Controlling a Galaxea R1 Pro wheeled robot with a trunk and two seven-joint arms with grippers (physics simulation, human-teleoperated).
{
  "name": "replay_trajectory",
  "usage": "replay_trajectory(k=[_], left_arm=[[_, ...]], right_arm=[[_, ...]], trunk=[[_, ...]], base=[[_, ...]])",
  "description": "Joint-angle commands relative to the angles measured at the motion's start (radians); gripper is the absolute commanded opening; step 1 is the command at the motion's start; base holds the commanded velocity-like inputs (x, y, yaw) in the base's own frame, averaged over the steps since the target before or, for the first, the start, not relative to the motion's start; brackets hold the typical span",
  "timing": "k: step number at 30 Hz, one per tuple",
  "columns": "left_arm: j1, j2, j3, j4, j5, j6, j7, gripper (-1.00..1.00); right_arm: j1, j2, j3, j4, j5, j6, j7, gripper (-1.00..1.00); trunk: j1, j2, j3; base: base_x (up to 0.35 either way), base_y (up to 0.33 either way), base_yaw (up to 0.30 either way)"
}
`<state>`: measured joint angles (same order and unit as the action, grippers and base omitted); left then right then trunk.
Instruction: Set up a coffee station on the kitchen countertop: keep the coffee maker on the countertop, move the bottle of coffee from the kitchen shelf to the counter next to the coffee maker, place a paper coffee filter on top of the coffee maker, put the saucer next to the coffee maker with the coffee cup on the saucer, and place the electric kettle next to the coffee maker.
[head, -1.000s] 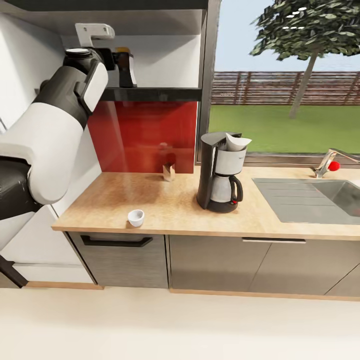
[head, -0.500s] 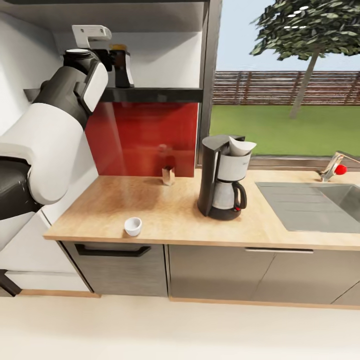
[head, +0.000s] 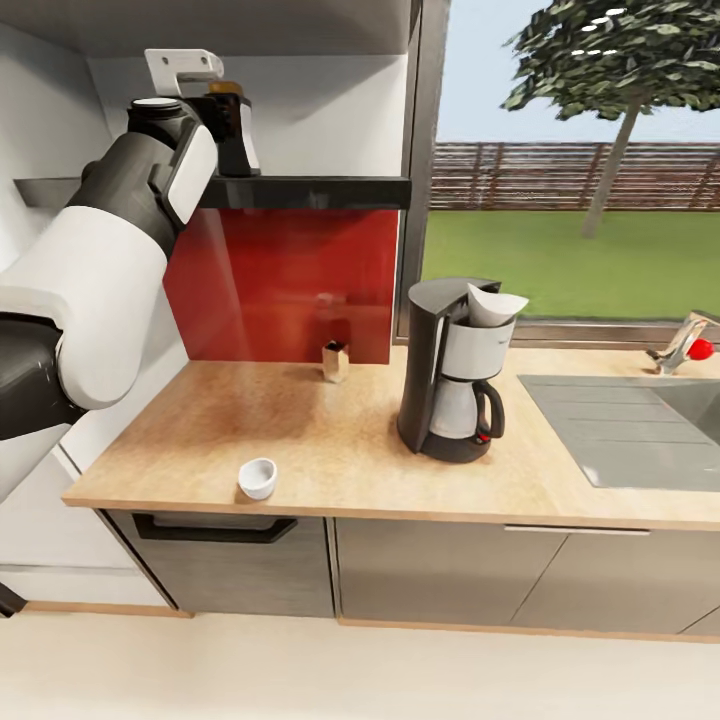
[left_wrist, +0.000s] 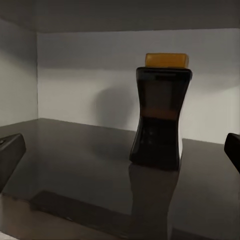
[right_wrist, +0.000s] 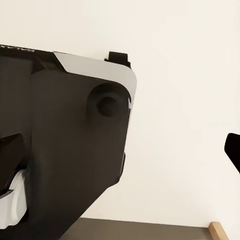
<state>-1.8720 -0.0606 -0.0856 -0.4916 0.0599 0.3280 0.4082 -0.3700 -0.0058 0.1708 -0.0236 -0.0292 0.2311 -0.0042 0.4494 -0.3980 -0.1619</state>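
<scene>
— Left gripper (left_wrist: 120, 150)?
— Jaws wide apart, raised to the shelf (head: 300, 190), facing the upright bottle (left_wrist: 161, 117), not touching it.
— Right gripper (right_wrist: 120, 150)?
— Spread, empty.
— Counter (head: 340, 440)?
— Coffee maker (head: 455, 375) carrying a filter (head: 493, 303); cup (head: 258, 478) near the front edge.

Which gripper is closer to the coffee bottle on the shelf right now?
Left. The left gripper is up at the shelf, open, facing the coffee bottle without touching it. The right gripper faces the robot's own body, away from the shelf.

Head camera overlooks countertop (head: 330, 440); left wrist camera closely faces shelf (left_wrist: 90, 165).
</scene>
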Motion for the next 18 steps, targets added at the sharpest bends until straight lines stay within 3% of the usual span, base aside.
replay_trajectory(k=[1,5,11,18], left_arm=[[-0.001,0.001,-0.008,-0.001,0.006,0.005,0.008,1.0],[-0.001,0.0,-0.008,-0.001,0.006,0.005,0.007,1.0],[0.0,-0.013,-0.009,-0.005,0.005,0.002,0.007,1.0],[0.002,-0.016,-0.01,-0.007,0.005,0.0,0.006,1.0]], right_arm=[[0.0,0.0,0.007,-0.002,-0.003,0.007,0.0,1.0],[0.0,0.0,0.008,-0.002,-0.002,0.007,0.0,1.0],[0.0,-0.004,0.009,-0.001,-0.002,0.011,0.0,1.0],[0.003,-0.005,0.009,-0.001,0.0,0.012,0.0,1.0]], trunk=[[0.001,-0.002,-0.002],[0.001,-0.002,-0.002],[0.001,-0.002,-0.002],[0.001,-0.002,-0.002]], base=[[0.012,0.0,0.0],[0.039,0.0,0.0],[0.221,0.0,-0.06],[0.034,0.0,-0.049]])
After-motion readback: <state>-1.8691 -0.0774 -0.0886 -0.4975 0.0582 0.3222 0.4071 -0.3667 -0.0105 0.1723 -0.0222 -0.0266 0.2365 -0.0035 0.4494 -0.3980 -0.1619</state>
